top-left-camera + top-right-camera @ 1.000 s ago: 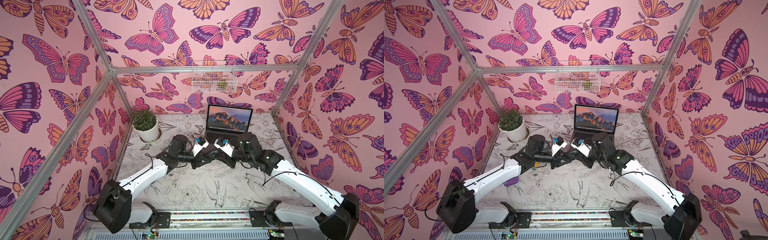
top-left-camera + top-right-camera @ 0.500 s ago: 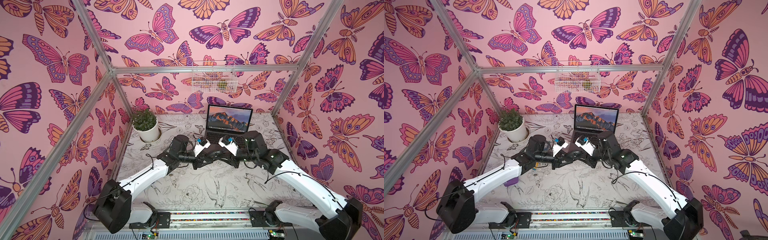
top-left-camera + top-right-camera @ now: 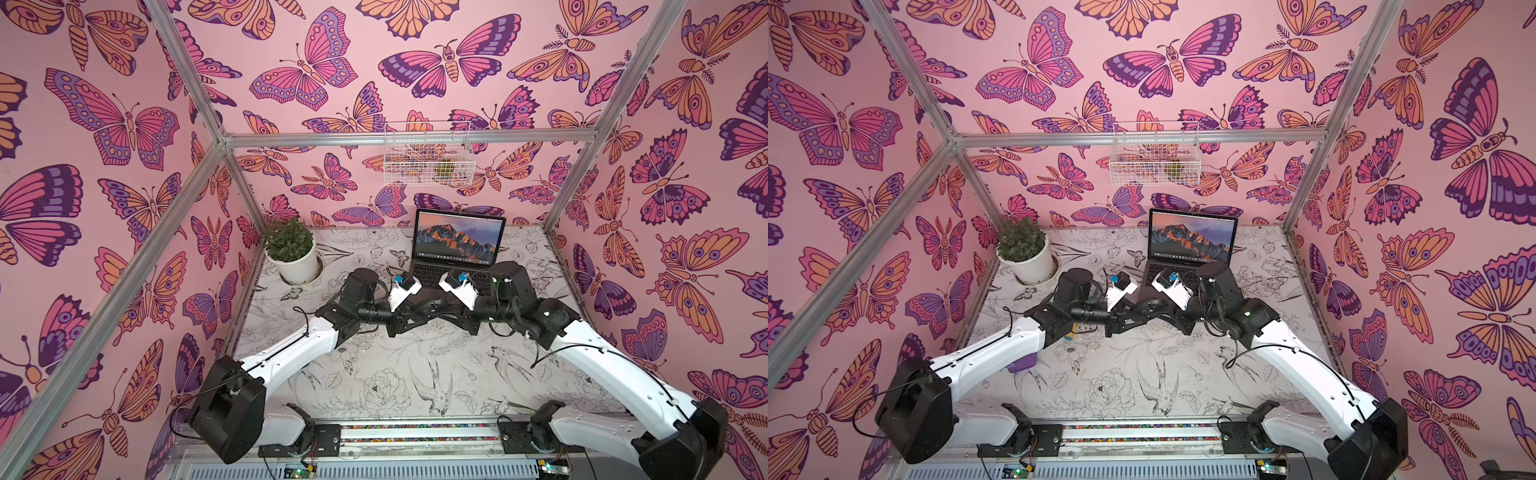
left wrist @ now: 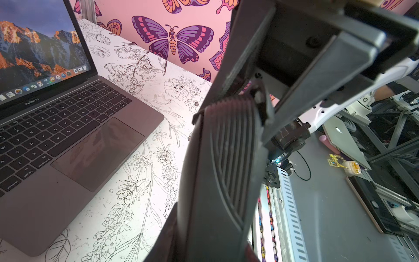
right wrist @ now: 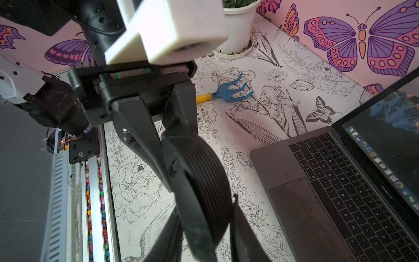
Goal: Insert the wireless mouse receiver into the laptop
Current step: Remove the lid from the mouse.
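Top views are showing bare table [image 3: 395, 374] lying open on the near side of the left pincer [image 3: 417, 311] and right pincer [image 3: 451, 311], which are meeting tip to tip. The left pincer is clenching; what it is pinching is hidden. The right pincer is clamping something too; what it is cannot be told. The laptop [image 3: 457, 239] is standing open just beyond both. Bare table is flanking it on the right pincer's side; on the left pincer's side a blue rake [image 5: 229, 91] and potted plant [image 3: 291, 257] are sitting farther off.

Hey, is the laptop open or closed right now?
Open: the laptop has its lid up, keyboard showing, screen lit with a mountain picture.
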